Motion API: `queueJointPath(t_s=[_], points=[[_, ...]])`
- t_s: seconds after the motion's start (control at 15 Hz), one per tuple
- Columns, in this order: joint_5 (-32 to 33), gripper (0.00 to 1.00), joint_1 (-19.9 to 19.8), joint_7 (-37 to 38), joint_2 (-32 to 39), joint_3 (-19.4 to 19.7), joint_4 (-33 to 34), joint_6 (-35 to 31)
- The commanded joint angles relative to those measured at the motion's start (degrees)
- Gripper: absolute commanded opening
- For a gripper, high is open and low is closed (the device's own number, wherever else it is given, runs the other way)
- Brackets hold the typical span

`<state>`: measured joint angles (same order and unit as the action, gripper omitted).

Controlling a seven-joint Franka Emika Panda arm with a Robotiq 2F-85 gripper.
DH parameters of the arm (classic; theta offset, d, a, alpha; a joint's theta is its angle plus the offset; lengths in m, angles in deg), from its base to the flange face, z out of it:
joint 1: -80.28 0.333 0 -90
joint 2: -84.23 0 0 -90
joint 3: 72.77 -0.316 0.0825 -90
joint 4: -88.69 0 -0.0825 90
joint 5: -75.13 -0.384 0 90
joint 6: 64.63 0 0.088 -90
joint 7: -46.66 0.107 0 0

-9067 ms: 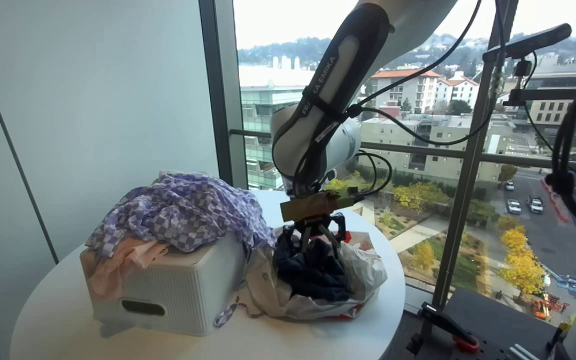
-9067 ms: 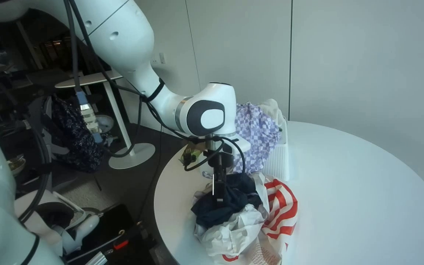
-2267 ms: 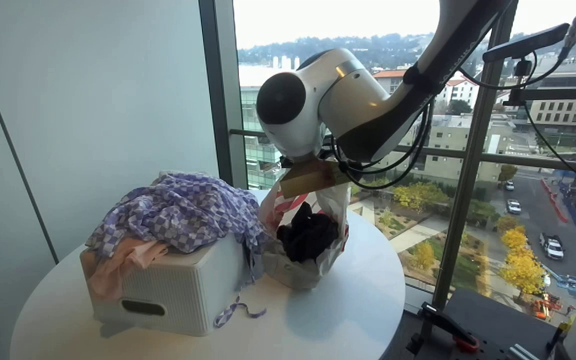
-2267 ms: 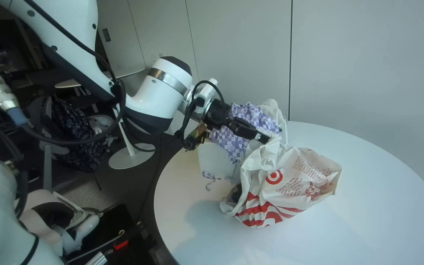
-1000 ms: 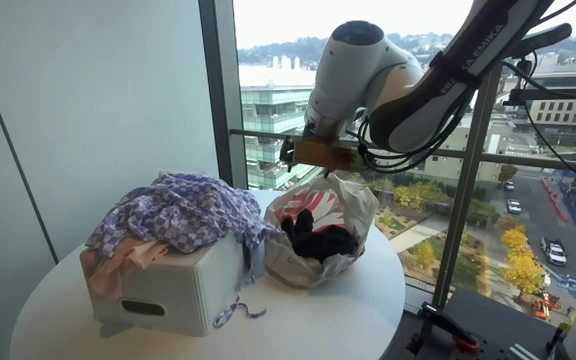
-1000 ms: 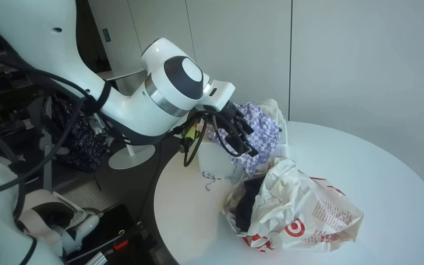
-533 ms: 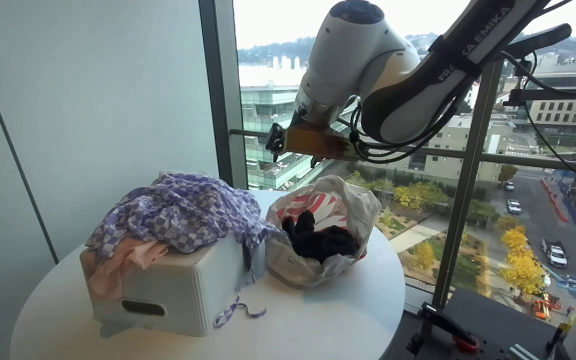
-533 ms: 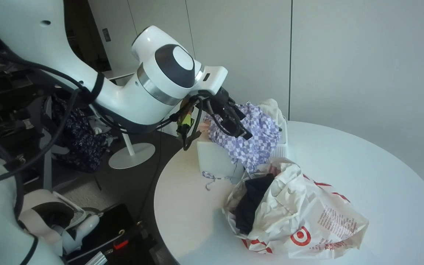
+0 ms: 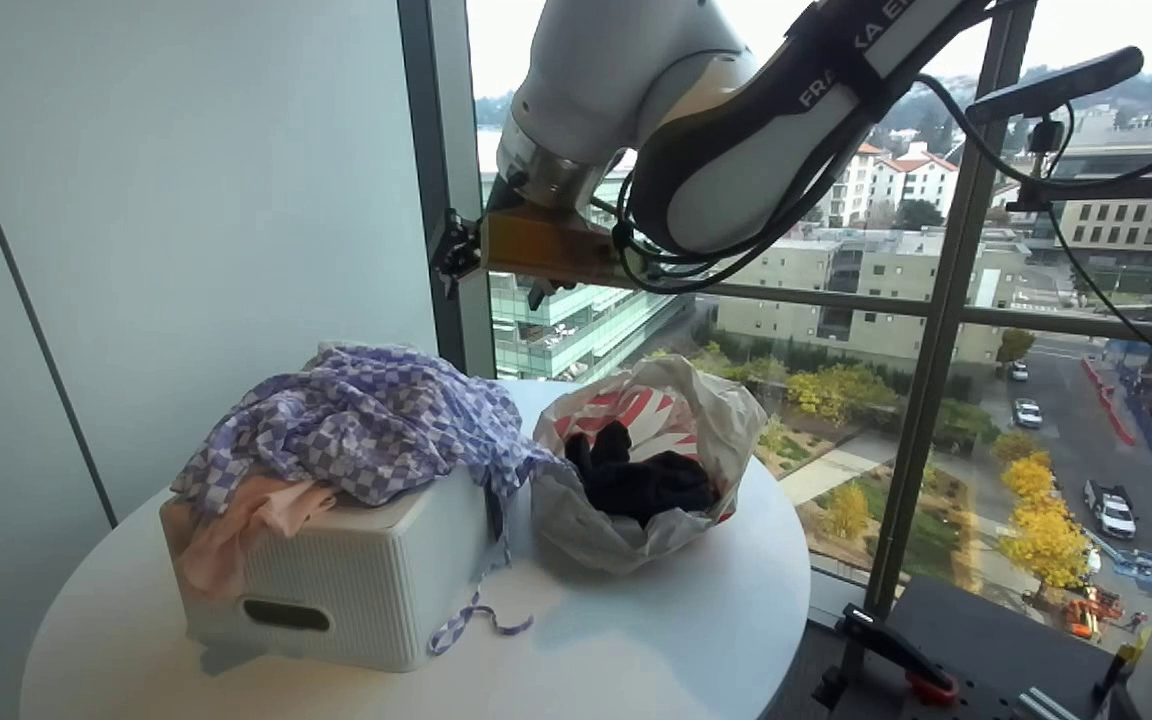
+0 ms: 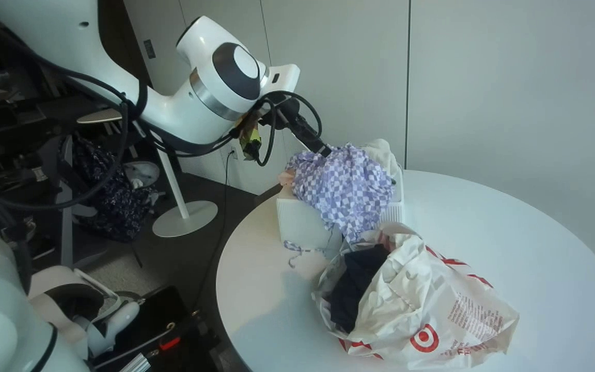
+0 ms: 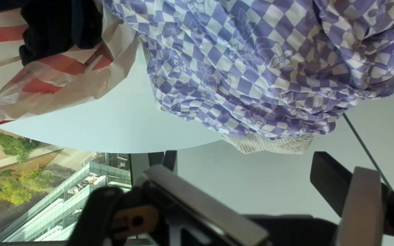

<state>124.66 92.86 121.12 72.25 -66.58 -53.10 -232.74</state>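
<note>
My gripper is raised above the table, up and behind the white box. In the wrist view its fingers stand wide apart with nothing between them. Nearest is a purple-and-white checked cloth heaped over the box, seen in all three views; a cream knitted piece peeks out from its edge. Peach fabric hangs down the box's front. Beside the box a white plastic bag with red print lies with its mouth open, and dark navy cloth is inside it.
Box and bag rest on a round white table. A thin checked strap trails onto the tabletop. A wall and a large window rise behind. Cables loop from the arm near the gripper.
Nine seconds ago the gripper was down in the dark cloth; later it was at the bag's rim. It has since left the bag, risen and moved toward the box. The bag has turned and opened.
</note>
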Motion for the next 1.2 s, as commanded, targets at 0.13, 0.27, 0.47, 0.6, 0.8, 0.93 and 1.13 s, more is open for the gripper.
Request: queueJointPath(t_s=[0.13, 0.27, 0.47, 0.6, 0.8, 0.93, 1.13], points=[[-14.2, 1.0, 6.1, -14.5, 10.3, 1.4, 7.6, -0.2], [-21.1, 1.0, 7.0, -20.8, 13.8, 0.9, 9.6, 0.4], [-29.0, 1.0, 6.9, -28.4, 18.7, -1.2, 13.3, 1.7], [-32.8, 1.0, 5.9, -32.2, 21.8, -2.4, 15.9, 2.9], [-33.0, 1.0, 5.3, -34.0, 24.9, -2.0, 19.2, 5.8], [-33.1, 0.99, 4.7, -34.8, 26.3, -2.1, 20.5, 7.3], [-33.8, 0.7, 3.5, -36.9, 25.9, -3.8, 20.3, 8.7]])
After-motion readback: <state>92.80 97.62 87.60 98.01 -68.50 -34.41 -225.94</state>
